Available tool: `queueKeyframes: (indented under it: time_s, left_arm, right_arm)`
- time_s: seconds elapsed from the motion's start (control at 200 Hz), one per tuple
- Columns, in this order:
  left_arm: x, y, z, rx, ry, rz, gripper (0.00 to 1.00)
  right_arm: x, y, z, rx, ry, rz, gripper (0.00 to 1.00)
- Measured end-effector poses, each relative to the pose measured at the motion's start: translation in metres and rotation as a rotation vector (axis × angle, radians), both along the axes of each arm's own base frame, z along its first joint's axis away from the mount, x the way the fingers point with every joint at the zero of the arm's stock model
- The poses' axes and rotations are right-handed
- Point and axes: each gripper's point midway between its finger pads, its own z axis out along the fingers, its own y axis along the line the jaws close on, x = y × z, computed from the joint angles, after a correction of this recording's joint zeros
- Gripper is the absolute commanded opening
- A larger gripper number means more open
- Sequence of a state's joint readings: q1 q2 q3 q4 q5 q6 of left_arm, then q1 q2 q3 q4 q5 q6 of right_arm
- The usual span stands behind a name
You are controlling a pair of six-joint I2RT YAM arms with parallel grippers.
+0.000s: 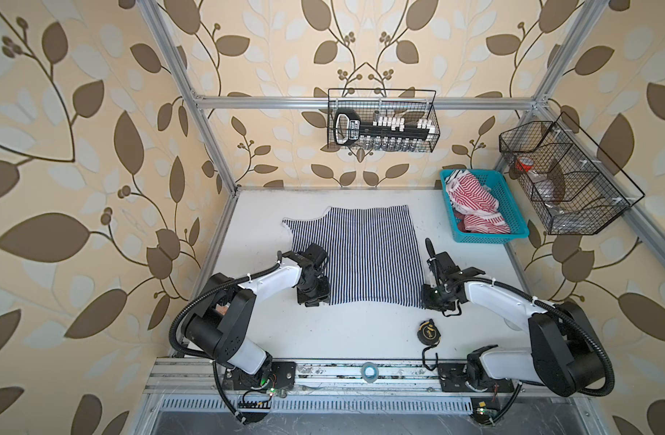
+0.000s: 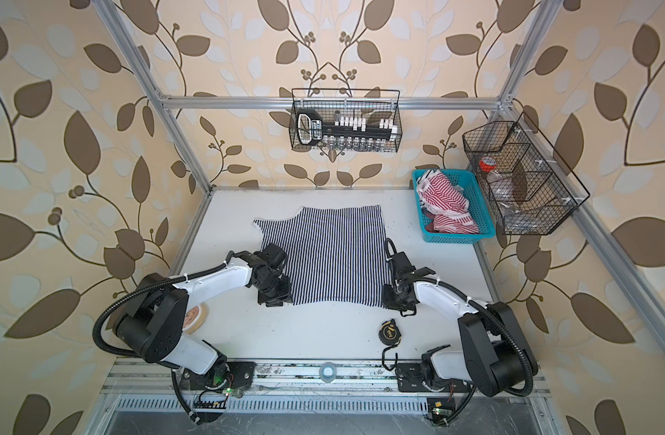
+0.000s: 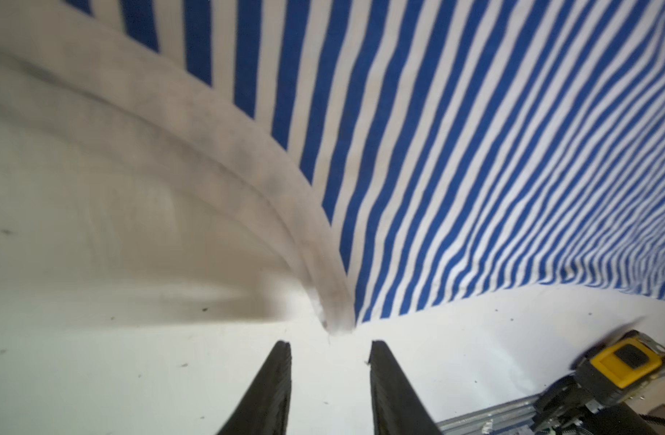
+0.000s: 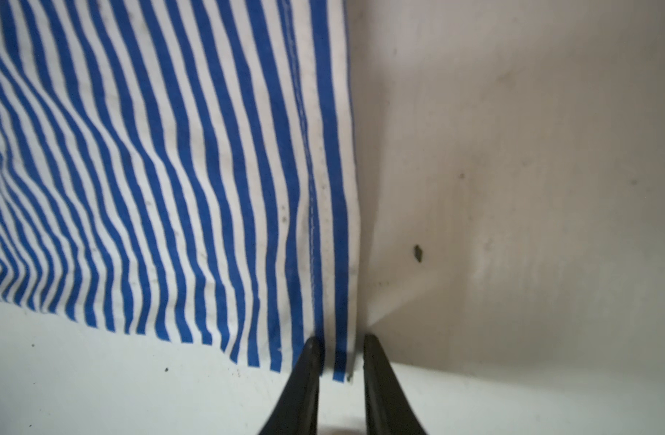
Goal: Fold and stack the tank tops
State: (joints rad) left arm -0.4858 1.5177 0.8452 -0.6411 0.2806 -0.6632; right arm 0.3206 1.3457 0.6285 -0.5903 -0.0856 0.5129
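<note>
Navy-and-white tank top [image 1: 355,252]: we see it spread flat in the middle of the counter [image 1: 361,331], stripes running from far edge to near edge, with white trim curving along its left side.
Red-and-white tank top [image 1: 474,203]: crumpled in the blue basket [image 1: 489,237], which sits in the far right corner of the counter, well apart from the navy one.
Left claw [image 3: 331,344]: spread. We see bare counter between its fingers, and the near left corner of the trim lies just ahead of the fingertips, not between them.
Right claw [image 4: 340,339]: at the near right corner of the navy top. Its fingers stand close, with the corner of the hem between the tips; we cannot tell whether they pinch it.
Left arm: in both top views its wrist hangs over the near left part of the navy top and hides that part.
Tape measure [image 1: 429,333]: black and yellow, between the near hem and the near edge, apart from the cloth and nearer the right claw.
Roll of tape [image 1: 368,372]: on the rail at the near edge, about midway.
Round tan thing [image 2: 197,318]: at the left edge, half hidden by the left arm.
Wire baskets: one [image 1: 382,120] hangs on the back rail, another [image 1: 564,177] on the right rail above the blue basket.
</note>
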Motion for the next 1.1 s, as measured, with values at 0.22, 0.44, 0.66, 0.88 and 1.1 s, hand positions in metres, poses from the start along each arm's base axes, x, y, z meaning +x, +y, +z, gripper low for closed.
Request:
queueKeyframes:
  time_s: [0.22, 0.44, 0.66, 0.88, 1.1]
  left_arm:
    - [0.002, -0.005, -0.007, -0.019, 0.005, 0.012, 0.37]
    - [-0.001, -0.013, -0.015, -0.036, 0.022, 0.005, 0.35]
    - [0.0, -0.015, -0.016, -0.048, 0.032, 0.016, 0.28]
    - [-0.001, -0.018, -0.018, -0.049, 0.038, 0.015, 0.13]
    - [-0.001, -0.02, -0.019, -0.05, 0.038, 0.004, 0.0]
  right_arm:
    - [-0.001, 0.001, 0.0, 0.001, 0.0, 0.001, 0.26]
    - [-0.002, 0.002, 0.001, 0.001, -0.002, 0.011, 0.3]
    - [-0.003, 0.002, 0.0, 0.0, 0.0, 0.015, 0.25]
    - [-0.004, 0.004, 0.0, -0.004, 0.001, 0.026, 0.21]
    - [-0.003, 0.005, -0.001, -0.003, -0.001, 0.021, 0.07]
